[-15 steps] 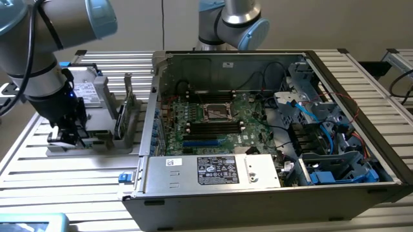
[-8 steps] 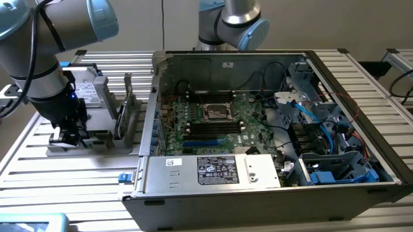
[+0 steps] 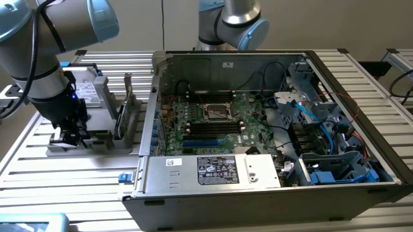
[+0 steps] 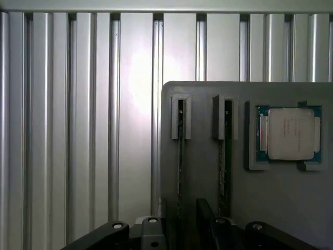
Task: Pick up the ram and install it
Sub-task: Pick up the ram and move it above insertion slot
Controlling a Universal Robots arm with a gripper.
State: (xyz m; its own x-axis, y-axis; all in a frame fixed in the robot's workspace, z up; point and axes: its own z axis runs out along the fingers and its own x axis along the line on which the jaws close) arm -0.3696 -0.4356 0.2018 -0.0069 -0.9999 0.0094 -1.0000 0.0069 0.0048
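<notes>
While over ram (image 4: 180,156), end effector (image 4: 182,214) agape

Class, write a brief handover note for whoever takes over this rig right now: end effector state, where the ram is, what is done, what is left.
End effector: open, holding nothing, low over the gray holder.
Ram: first ram stick stands on edge in a holder slot, seemingly in line with the end effector's gap; second ram stick in the next slot.
Done: nothing gripped, nothing installed.
Left: grasp a stick, lift it, seat it in the black motherboard slots.
</notes>
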